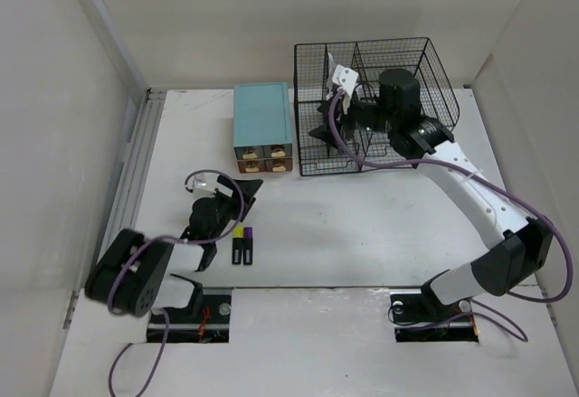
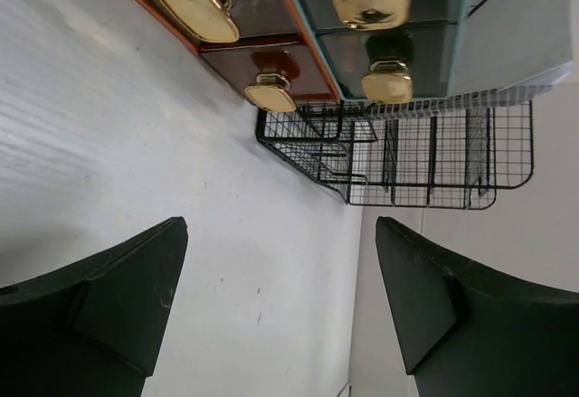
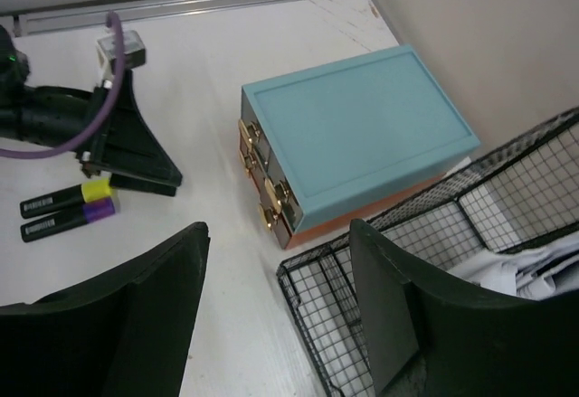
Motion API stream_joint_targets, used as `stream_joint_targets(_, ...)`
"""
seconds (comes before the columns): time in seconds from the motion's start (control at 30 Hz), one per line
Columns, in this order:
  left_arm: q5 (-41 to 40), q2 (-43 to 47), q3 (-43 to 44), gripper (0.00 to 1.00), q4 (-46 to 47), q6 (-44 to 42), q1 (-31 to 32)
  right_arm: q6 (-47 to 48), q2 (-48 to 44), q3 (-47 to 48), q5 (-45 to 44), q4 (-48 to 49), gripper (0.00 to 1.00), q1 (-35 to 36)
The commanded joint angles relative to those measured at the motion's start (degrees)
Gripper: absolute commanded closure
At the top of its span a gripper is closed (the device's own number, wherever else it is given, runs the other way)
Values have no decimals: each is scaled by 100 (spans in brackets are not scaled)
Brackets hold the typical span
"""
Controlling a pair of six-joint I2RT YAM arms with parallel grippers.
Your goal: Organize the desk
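The bench (image 1: 362, 225) spreads white beneath everything, with its grey rail (image 1: 134, 171) along the 9 o'clock edge. The left end effector (image 2: 280, 261) is released, its fingers (image 2: 118, 297) wide apart with only bare surface between them, and it is aimed at the drawer box (image 1: 263, 126) at 12 o'clock. The right end effector (image 3: 280, 234) is also released and empty. It hovers over the 9 o'clock side of the rack (image 1: 371, 103), where papers (image 3: 534, 270) lie in a compartment. Two markers (image 1: 242, 245) lie side by side just beside the left end effector, at about its 4 o'clock, and outside every container. They look like the loose items left to tidy

The likely step is for the left arm to grip a drawer knob and pull the drawer open. To do it well, the arm should move toward 12 o'clock, turn the wrist so the fingers straddle one knob across its width, and come in square so the neighbour is not nudged.
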State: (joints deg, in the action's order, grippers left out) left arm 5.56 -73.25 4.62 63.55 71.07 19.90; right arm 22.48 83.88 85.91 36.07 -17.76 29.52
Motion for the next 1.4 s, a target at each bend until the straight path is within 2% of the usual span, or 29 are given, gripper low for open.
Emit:
stream_joint_targets(0.0,-19,-1098,425,17,2053,345,189,-402,-380,-117,593,571,31,-218)
stream_joint_targets(0.17,-494,-2420,890,28,3004,706,681,-516,-486,-259,839,677,31,-359)
stream_joint_targets(0.27,-880,-3071,1075,32,3462,943,848,-578,-486,-320,971,738,31,-421)
stream_joint_targets(0.4,-1452,-3353,1479,33,3542,944,1068,-630,-486,-373,1095,791,31,-421)
stream_joint_targets(0.7,-2489,-3722,2130,36,3182,1120,1121,-684,-486,-426,1253,792,31,-421)
stream_joint_targets(0.83,-2551,-3854,2315,47,3041,1181,1069,-684,-486,-426,1306,792,31,-421)
stream_joint_targets(0.93,-2551,-3977,2438,60,2979,1181,1069,-684,-486,-479,1306,792,31,-421)
stream_joint_targets(1.1,-2490,-4030,2552,71,3032,1243,1069,-684,-434,-479,1420,792,31,-421)
stream_joint_targets(1.17,-2438,-4030,2552,81,3154,1243,1069,-631,-433,-479,1420,792,31,-421)
stream_joint_targets(1.3,-2437,-3961,2140,93,3566,1313,1138,-631,-381,-531,1473,792,31,-421)
stream_joint_targets(1.37,-2437,-3890,1754,96,3725,1391,1261,-631,-381,-531,1525,792,31,-421)
